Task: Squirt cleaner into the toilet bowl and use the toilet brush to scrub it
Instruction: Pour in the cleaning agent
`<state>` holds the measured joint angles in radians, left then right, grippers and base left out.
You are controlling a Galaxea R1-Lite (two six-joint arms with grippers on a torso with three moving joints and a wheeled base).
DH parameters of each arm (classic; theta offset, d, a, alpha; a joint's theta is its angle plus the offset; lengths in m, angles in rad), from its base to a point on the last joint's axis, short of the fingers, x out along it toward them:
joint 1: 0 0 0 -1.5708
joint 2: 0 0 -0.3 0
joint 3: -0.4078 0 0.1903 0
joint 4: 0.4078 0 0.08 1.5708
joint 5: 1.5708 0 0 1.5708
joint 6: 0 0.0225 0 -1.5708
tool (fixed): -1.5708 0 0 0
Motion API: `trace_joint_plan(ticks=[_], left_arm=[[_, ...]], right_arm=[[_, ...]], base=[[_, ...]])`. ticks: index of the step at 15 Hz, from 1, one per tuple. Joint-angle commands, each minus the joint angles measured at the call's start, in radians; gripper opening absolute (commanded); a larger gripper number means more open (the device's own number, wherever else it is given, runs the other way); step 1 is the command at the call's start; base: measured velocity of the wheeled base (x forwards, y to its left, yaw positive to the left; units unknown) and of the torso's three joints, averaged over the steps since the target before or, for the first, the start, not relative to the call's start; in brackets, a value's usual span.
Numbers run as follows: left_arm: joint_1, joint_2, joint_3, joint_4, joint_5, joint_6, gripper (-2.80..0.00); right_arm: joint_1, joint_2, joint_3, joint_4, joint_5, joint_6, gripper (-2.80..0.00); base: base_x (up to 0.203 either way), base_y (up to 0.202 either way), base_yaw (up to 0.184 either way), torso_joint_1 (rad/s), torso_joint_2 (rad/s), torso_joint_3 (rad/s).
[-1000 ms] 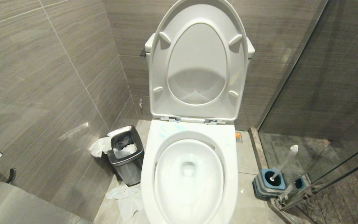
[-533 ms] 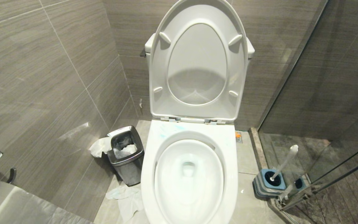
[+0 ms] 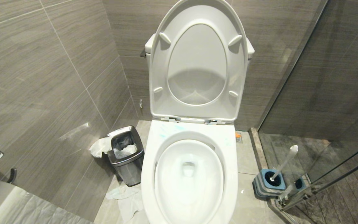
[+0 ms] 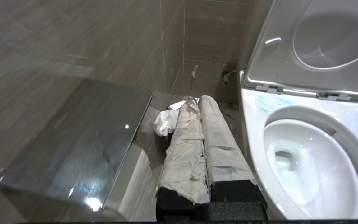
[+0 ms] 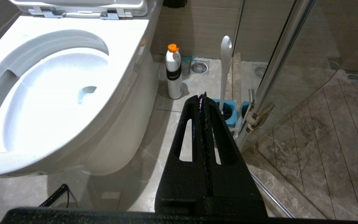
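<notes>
Now the left gripper [image 4: 199, 101] is shut, its two paper-wrapped fingers [image 4: 218, 140] pressed side by side, holding nothing, and it hangs low beside the bowl [image 4: 306, 161], pointing toward the bin [image 3: 126, 154] by the left wall. A second ago a black cable and a scrap of white showed at the left edge of the head view; they are gone from it, and more crinkled white paper shows in that view's lower left corner. The right gripper [image 5: 202, 99] is shut too and empty, its black fingers meeting in a line, aimed at the floor between the bowl and the brush [image 5: 225, 62]. The bowl stands open with seat and lid [image 3: 197, 62] raised against the cistern; thin teal smears of cleaner [image 4: 272, 102] mark the rear rim, and the water in the bowl looks pale. The brush stands tilted in its blue holder [image 3: 270, 183] on the floor, right of the bowl beside the glass door [image 5: 287, 46]. A white bottle [image 5: 173, 73] with an orange cap and a dark band stands on the floor between bowl and brush; any writing on it is too small to read.
</notes>
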<state>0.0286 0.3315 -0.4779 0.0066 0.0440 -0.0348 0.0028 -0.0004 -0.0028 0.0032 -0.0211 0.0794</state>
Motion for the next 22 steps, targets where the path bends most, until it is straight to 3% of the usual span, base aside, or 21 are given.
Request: trace_joint_plan(ticks=[1, 5, 8, 12, 20, 22], left_arm=[[-0.021, -0.157, 0.078, 0.003, 0.000, 0.018, -2.80], [-0.036, -0.313, 0.139, 0.073, -0.002, 0.049, -2.80], [-0.036, -0.330, 0.150, 0.075, -0.006, 0.053, -2.80], [-0.036, -0.330, 0.205, -0.058, -0.018, 0.064, -2.80], [-0.034, -0.330, 0.474, -0.390, -0.030, 0.110, -2.80], [-0.033, -0.330, 0.481, -0.369, -0.043, 0.116, -2.80]], right_arm=[[0.000, 0.000, 0.001, 0.000, 0.000, 0.000, -2.80], [0.000, 0.000, 0.000, 0.000, 0.000, 0.000, -2.80], [0.000, 0.000, 0.000, 0.000, 0.000, 0.000, -2.80], [0.000, 0.000, 0.000, 0.000, 0.000, 0.000, -2.80], [0.000, 0.000, 0.000, 0.000, 0.000, 0.000, -2.80], [0.000, 0.000, 0.000, 0.000, 0.000, 0.000, -2.80]], base=[[0.000, 0.000, 0.000, 0.000, 0.00, 0.000], [0.000, 0.000, 0.000, 0.000, 0.00, 0.000], [0.000, 0.000, 0.000, 0.000, 0.00, 0.000], [0.000, 0.000, 0.000, 0.000, 0.00, 0.000], [0.000, 0.000, 0.000, 0.000, 0.00, 0.000], [0.000, 0.000, 0.000, 0.000, 0.00, 0.000]])
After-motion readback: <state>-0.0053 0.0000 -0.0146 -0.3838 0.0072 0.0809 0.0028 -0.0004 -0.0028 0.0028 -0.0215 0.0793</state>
